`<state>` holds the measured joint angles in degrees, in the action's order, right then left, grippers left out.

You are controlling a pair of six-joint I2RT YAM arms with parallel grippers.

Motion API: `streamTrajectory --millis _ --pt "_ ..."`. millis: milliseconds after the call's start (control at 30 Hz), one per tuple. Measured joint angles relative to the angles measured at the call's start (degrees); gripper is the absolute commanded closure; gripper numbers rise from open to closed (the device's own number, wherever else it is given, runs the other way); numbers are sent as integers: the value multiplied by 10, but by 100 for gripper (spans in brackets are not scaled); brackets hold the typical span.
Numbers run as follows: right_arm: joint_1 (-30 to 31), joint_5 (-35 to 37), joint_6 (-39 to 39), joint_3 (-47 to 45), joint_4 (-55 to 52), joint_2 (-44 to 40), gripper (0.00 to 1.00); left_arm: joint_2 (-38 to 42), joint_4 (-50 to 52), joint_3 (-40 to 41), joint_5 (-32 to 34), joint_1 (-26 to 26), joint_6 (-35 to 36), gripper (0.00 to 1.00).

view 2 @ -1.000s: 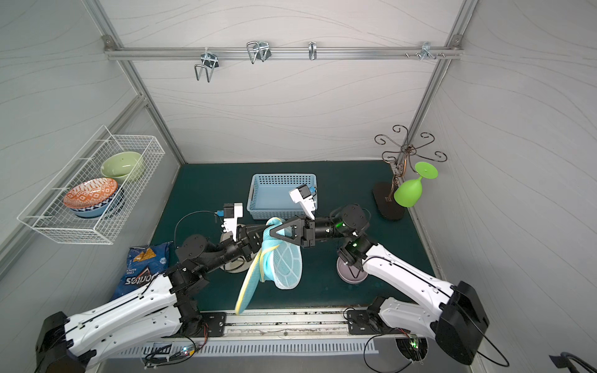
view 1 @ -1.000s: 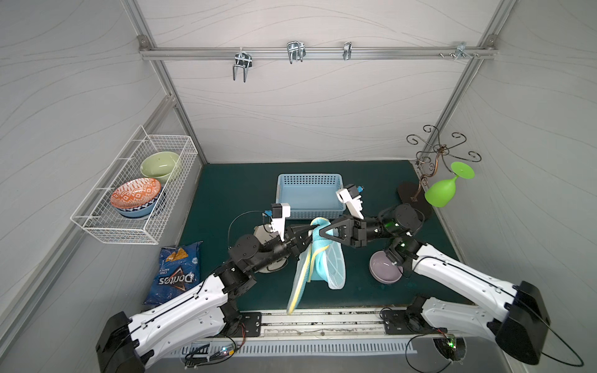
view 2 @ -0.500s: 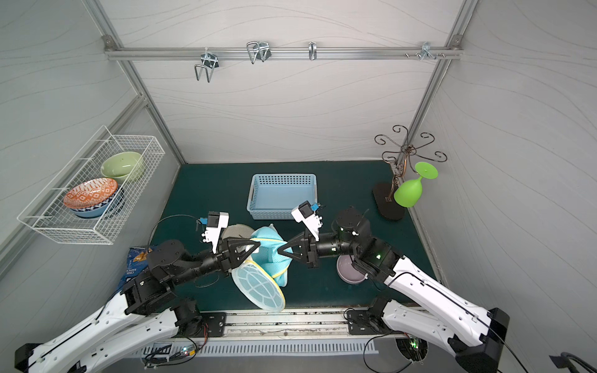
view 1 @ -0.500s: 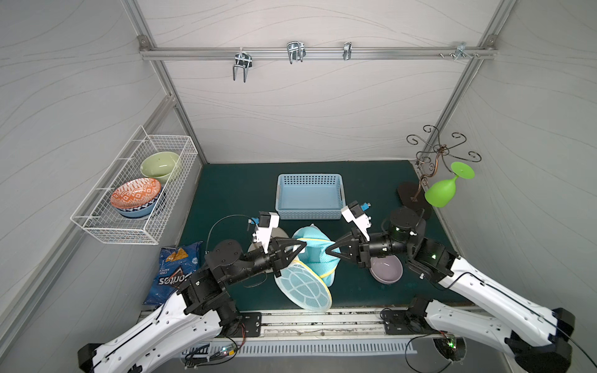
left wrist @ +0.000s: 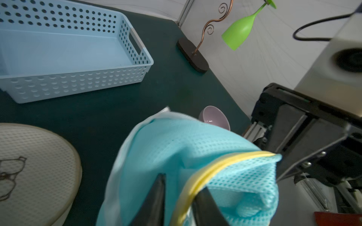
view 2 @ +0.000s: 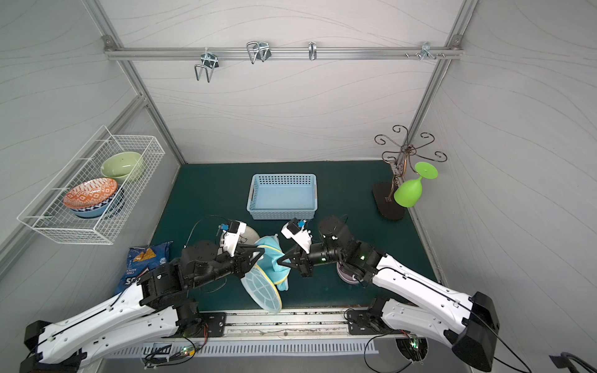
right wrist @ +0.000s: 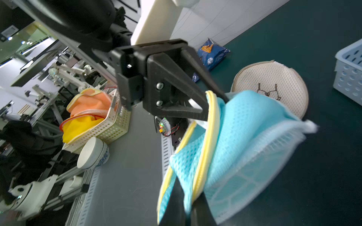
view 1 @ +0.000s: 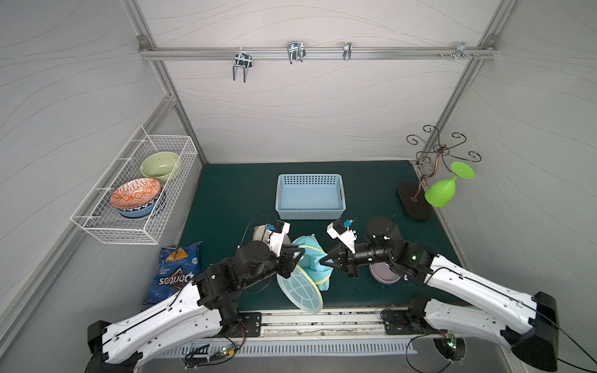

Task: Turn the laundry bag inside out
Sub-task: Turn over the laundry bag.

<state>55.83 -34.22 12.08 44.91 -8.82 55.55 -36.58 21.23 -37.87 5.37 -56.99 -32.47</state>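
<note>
- Both arms had drawn back from the blue basket (view 1: 310, 213) since a second before, carrying the laundry bag (view 1: 311, 260) lower and toward the front of the green table (view 1: 232, 200).
- The bag hung in front of the basket, apart from it, strung between the two grippers, its round white mesh end (view 1: 300, 289) tilted downward.
- The right gripper (view 1: 325, 261) had its jaws pressed together on a fold of the blue mesh.
- The left gripper (view 1: 298, 254) had parted its jaws, the bag's yellow hem (left wrist: 221, 163) running between them.
- A cream mesh pouch (left wrist: 35, 166) lay before the basket on the left arm's side; a purple bowl (left wrist: 213, 117) on the right arm's.
</note>
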Motion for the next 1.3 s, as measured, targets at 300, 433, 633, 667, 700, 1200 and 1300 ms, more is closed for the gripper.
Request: streamTrajectory --millis 300,433,633,667,700,1200,1300 --pt "-10 -92 -104 87 -94 13 100 -6 91 -56 -27 -16 53 53" --pt "-12 -141 -140 105 -137 32 100 -27 136 -96 -1 -71 97 52" --pt "1 -198 -199 150 -210 67 100 -91 170 -145 65 -157 166 45" --pt "7 -203 -210 160 -222 73 100 -97 176 -147 82 -175 179 39" --pt "14 -207 -221 168 -233 79 100 -100 186 -149 98 -193 191 37" --pt "34 -261 -286 189 -279 113 100 15 165 -152 193 -285 346 33" --pt "35 -269 -288 189 -283 119 100 -31 156 -153 188 -285 368 32"
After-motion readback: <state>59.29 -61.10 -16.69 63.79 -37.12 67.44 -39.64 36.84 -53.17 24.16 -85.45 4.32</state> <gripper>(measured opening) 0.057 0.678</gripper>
